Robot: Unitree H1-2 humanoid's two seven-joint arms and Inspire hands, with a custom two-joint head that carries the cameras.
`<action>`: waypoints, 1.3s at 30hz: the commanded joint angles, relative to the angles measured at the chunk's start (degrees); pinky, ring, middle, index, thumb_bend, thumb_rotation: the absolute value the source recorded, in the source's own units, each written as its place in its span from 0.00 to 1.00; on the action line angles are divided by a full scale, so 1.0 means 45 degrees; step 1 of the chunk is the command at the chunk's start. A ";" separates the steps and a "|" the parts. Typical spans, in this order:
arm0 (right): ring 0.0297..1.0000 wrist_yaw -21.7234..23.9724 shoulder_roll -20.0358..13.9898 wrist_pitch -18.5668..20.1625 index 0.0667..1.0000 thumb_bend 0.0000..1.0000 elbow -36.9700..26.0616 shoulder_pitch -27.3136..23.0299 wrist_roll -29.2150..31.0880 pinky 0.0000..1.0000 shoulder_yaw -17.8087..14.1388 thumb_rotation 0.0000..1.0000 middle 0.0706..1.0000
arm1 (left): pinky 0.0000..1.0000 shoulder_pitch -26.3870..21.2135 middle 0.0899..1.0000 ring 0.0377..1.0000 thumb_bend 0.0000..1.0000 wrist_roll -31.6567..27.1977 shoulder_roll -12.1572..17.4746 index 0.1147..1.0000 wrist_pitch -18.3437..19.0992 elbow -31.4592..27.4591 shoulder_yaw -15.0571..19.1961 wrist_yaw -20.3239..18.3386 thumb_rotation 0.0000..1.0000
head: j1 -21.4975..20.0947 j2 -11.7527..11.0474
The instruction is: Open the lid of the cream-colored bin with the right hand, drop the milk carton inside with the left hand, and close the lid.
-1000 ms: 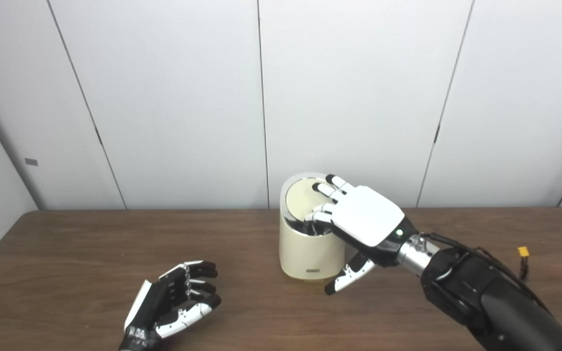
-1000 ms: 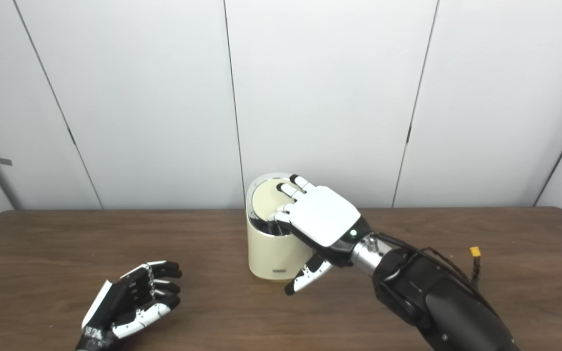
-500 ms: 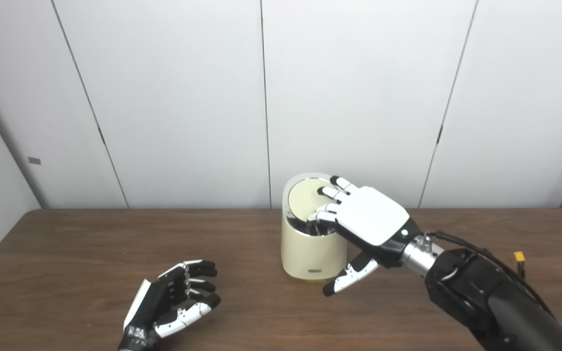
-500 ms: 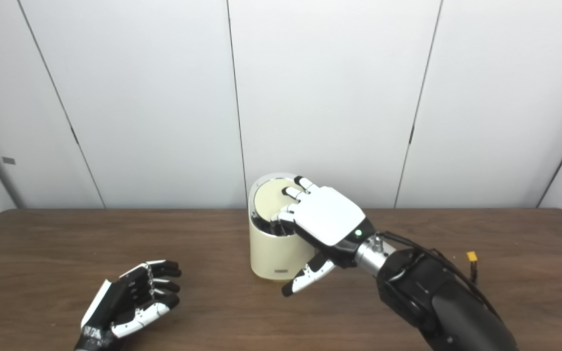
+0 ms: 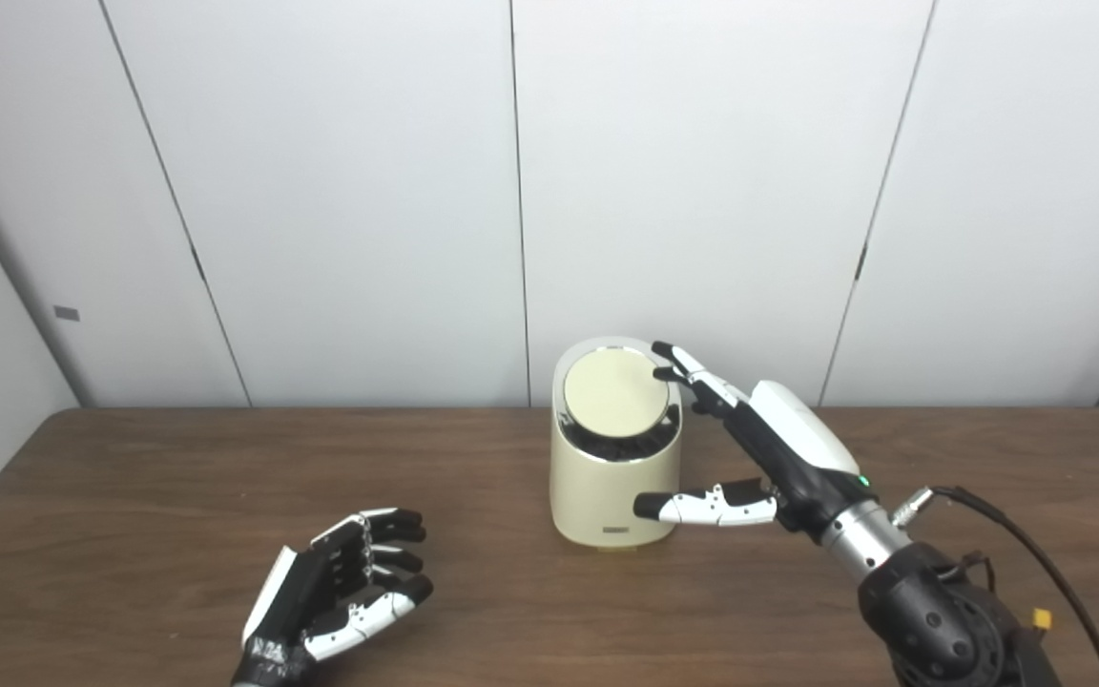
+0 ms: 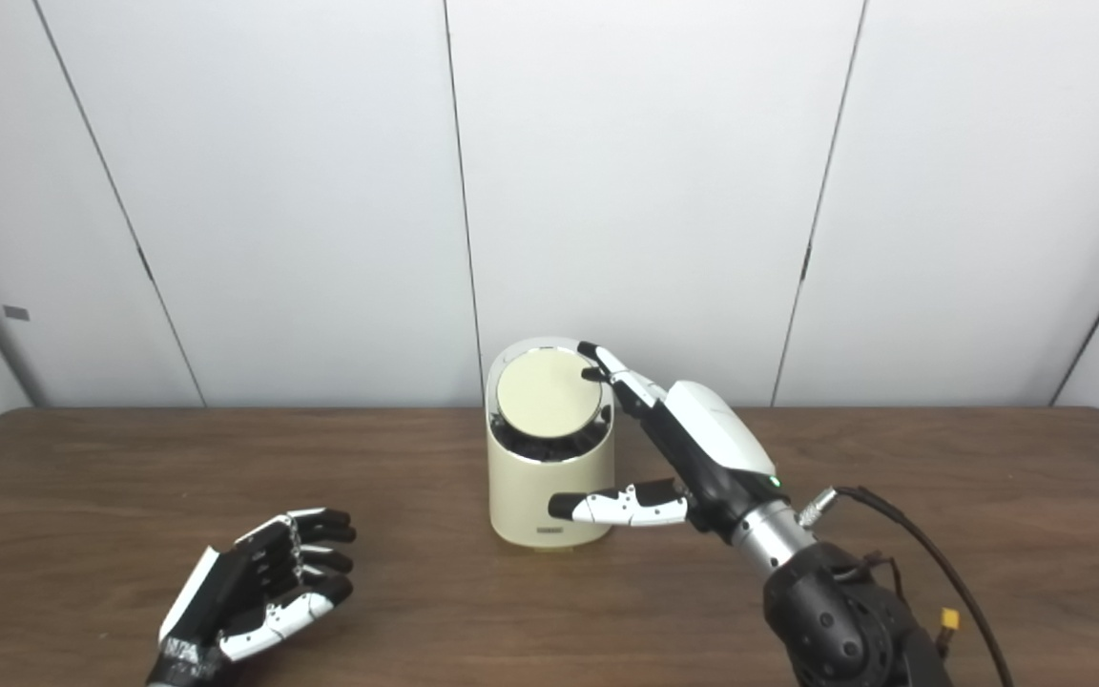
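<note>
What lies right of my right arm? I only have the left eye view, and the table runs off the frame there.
Observer: The right eye view shows the table ending in a rounded far corner by the wall.
Operator: Does that view show a carton anywhere?
Observer: No. None shows there either, and the left hand lies open, holding nothing.
Operator: Is the right hand gripping the bin?
Observer: No. From that side the right hand is open. Its fingers reach the far right rim of the lid, and the thumb crosses in front of the bin. I cannot tell whether the thumb touches it.
</note>
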 commanded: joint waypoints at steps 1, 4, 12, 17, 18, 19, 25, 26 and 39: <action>0.90 -0.0418 -0.0078 0.0344 0.99 0.66 -0.0308 0.0141 0.0796 0.82 -0.0681 0.54 0.91 | 0.50 -0.0224 0.68 0.60 0.74 -0.0211 0.0173 0.70 -0.0133 -0.0577 0.0051 -0.0110 0.27 | 0.0001 0.0014; 0.89 -0.0409 -0.0156 0.0262 0.97 0.71 -0.0182 0.0823 0.1576 0.77 -0.1030 0.47 0.92 | 0.49 -0.0298 0.68 0.60 0.75 -0.0491 0.0197 0.70 -0.0215 -0.0501 0.0108 -0.0264 0.27 | -0.0019 -0.0030; 0.87 -0.1136 -0.0003 -0.1029 0.95 0.72 0.0739 0.2195 0.3526 0.71 -0.1550 0.32 0.94 | 0.50 -0.0646 0.69 0.62 0.75 -0.0598 0.0375 0.71 -0.0556 -0.0169 0.0203 -0.0564 0.27 | -0.0140 -0.0079; 0.87 -0.1407 0.0033 -0.1173 0.96 0.71 0.0811 0.2351 0.3774 0.63 -0.1473 0.35 0.95 | 0.50 -0.0734 0.68 0.61 0.77 -0.0805 0.0300 0.70 -0.0507 -0.0148 0.0229 -0.0558 0.25 | -0.0116 -0.0123; 0.87 -0.1427 0.0013 -0.1232 0.96 0.71 0.0814 0.2358 0.3788 0.64 -0.1448 0.35 0.95 | 0.50 -0.0735 0.68 0.61 0.76 -0.0790 0.0303 0.70 -0.0507 -0.0164 0.0219 -0.0554 0.25 | -0.0116 -0.0123; 0.88 -0.1443 -0.0002 -0.1272 0.96 0.71 0.0816 0.2362 0.3799 0.67 -0.1431 0.36 0.95 | 0.50 -0.0736 0.68 0.61 0.76 -0.0776 0.0307 0.70 -0.0516 -0.0173 0.0209 -0.0552 0.25 | -0.0116 -0.0123; 0.87 -0.1521 0.0007 -0.1491 0.95 0.73 0.0811 0.2324 0.3926 0.68 -0.1400 0.36 0.94 | 0.50 -0.0721 0.69 0.61 0.76 -0.0747 0.0334 0.71 -0.0697 -0.0070 0.0202 -0.0577 0.26 | -0.0114 -0.0160; 0.86 -0.1531 -0.0008 -0.1573 0.95 0.73 0.0844 0.2331 0.3933 0.67 -0.1373 0.36 0.93 | 0.50 -0.0724 0.69 0.61 0.76 -0.0720 0.0317 0.71 -0.0683 -0.0070 0.0208 -0.0542 0.26 | -0.0114 -0.0160; 0.85 -0.2063 0.0300 -0.2722 0.92 0.73 0.1730 0.2756 0.5146 0.73 -0.1649 0.27 0.92 | 0.52 -0.0722 0.77 0.67 0.80 -0.1243 0.0264 0.84 -0.0448 -0.0202 0.0162 -0.0755 0.26 | -0.0524 -0.0042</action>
